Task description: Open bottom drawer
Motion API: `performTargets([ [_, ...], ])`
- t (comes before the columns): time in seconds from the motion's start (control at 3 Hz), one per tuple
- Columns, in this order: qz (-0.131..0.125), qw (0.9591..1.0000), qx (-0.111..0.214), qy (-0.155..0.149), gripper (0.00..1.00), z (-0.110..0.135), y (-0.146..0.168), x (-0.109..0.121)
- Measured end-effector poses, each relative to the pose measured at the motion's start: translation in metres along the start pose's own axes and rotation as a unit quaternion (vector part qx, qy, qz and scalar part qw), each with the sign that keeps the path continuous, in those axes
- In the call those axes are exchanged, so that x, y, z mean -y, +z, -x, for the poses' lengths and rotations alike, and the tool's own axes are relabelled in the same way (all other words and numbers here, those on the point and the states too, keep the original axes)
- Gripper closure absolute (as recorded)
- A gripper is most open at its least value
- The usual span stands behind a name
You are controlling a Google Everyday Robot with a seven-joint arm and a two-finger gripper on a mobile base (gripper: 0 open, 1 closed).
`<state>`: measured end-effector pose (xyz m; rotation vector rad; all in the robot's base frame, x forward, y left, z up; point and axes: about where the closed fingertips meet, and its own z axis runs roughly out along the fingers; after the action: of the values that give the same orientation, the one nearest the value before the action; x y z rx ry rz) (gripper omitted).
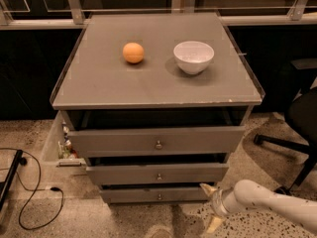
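The bottom drawer [148, 195] is the narrowest grey front at the base of the cabinet, with a small round metal knob [159, 197] at its centre. It stands out slightly less than the two drawers above. My gripper [210, 207] is low at the right, just off the drawer front's right end. Its fingers are spread, one fingertip [206, 187] by the drawer's upper right corner and the other lower, near the floor. It holds nothing. The white arm [267, 202] reaches in from the right.
The middle drawer [158, 173] and top drawer [158, 141] sit above, both slightly out. An orange [133, 52] and a white bowl [193, 56] rest on the cabinet top. An office chair base [282, 143] is on the right, and a cable [29, 192] lies on the floor at the left.
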<state>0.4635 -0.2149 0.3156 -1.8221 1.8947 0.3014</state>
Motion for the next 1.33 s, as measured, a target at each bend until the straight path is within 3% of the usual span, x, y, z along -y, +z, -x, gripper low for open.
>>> performTargets([
  [0.67, -0.009, 0.9989, -0.030, -0.033, 0.00, -0.033, 0.075, 0.006],
  [1.0, -0.012, 0.9980, -0.038, -0.049, 0.00, -0.038, 0.097, 0.004],
  [1.33, -0.036, 0.9955, -0.031, -0.082, 0.00, -0.036, 0.106, 0.017],
])
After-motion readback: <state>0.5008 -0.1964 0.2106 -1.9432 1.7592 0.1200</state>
